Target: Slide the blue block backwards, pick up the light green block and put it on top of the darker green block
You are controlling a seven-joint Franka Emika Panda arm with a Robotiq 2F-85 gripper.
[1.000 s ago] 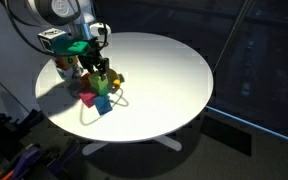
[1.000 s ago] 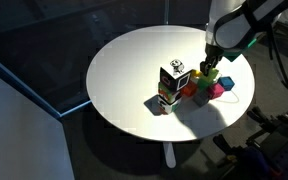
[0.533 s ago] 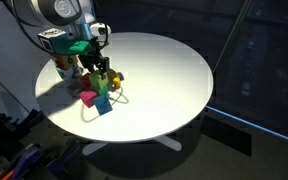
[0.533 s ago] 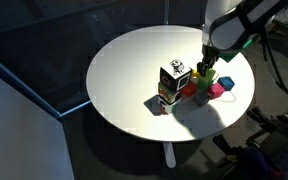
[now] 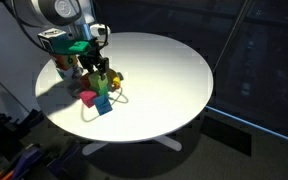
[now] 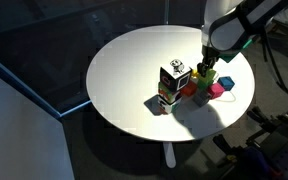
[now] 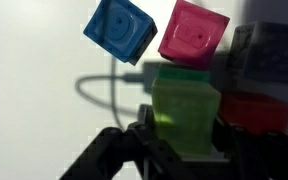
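Note:
My gripper (image 7: 184,128) is shut on the light green block (image 7: 186,105), with one finger on each side of it. A strip of the darker green block (image 7: 182,72) shows just under its far edge, so the light green block sits over it. The blue block (image 7: 122,30) and a magenta block (image 7: 194,35) lie beyond on the white table. In both exterior views the gripper (image 5: 101,68) (image 6: 208,68) hangs over the block cluster, with the light green block (image 6: 208,74) above the darker green one (image 6: 202,88). The blue block (image 5: 104,105) is at the cluster's edge.
A red block (image 7: 250,110) lies close beside the gripper and a dark cube (image 7: 266,50) beyond it. A black-and-white cube stack (image 6: 171,82) stands next to the cluster. A thin cable (image 7: 104,90) loops on the round white table (image 6: 124,70). The table edge (image 5: 44,95) is near.
The arm has shifted only very slightly. The light green block stays between the fingers and the other blocks have not moved.

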